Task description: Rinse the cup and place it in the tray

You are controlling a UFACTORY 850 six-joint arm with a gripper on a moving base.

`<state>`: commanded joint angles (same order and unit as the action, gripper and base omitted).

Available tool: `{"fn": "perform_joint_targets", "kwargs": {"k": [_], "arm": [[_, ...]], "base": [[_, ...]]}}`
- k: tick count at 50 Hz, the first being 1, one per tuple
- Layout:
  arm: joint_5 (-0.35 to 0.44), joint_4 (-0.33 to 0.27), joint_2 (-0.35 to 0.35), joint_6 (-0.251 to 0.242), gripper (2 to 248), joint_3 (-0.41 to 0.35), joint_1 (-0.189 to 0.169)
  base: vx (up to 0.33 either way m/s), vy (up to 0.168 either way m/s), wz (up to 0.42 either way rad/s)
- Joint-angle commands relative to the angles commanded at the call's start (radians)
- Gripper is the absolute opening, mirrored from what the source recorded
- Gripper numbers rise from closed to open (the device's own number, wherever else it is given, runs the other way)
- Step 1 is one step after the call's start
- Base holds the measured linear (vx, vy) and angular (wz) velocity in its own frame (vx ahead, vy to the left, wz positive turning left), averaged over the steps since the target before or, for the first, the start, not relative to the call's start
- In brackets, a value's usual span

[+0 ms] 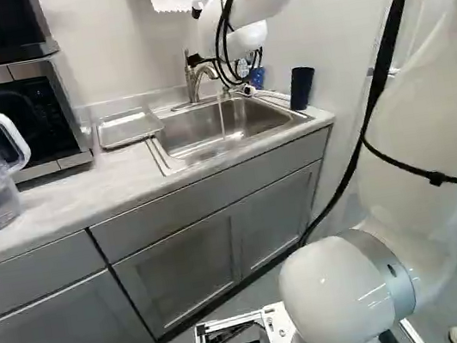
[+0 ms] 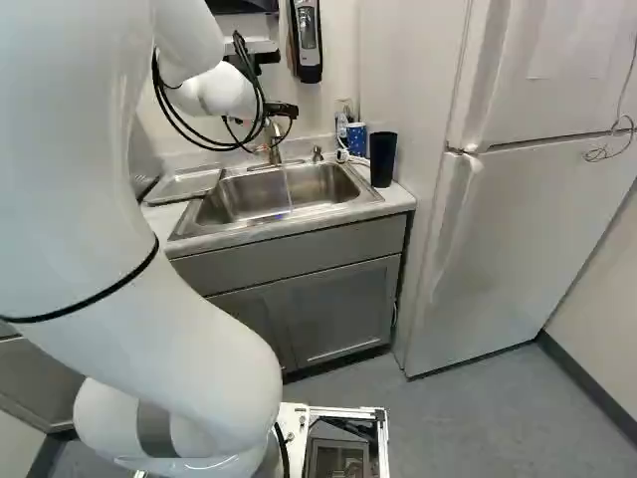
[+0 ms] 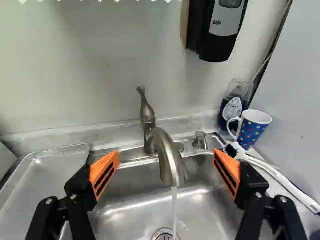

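Counter (image 1: 67,195) holds upright dotted mug (image 3: 253,131), handle (image 3: 229,128) toward faucet (image 3: 168,156).

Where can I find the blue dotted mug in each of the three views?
Left base view: right of the middle, just left of the dark cup.
Right base view: mug also just left of that cup.
Wrist view: beside the soap bottle.
Shared landmark: running faucet.

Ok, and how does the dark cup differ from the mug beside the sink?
The mug is blue with colored dots; the dark cup is plain. The mug looks shorter, the dark cup taller. Both stand upright beside the sink.
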<state>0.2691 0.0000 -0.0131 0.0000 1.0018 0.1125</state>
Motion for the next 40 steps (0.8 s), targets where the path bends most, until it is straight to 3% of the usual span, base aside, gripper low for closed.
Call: {"fn": "perform_joint_targets", "kwargs": {"k": [22, 40], "arm": [[-0.005, 0.006, -0.061, 0.000, 247, -0.060, 0.004], [-0.005, 0.056, -0.064, 0.000, 247, -0.063, 0.004]], "base": [[0.000, 0.000, 0.000], [0.000, 0.000, 0.000]]}}
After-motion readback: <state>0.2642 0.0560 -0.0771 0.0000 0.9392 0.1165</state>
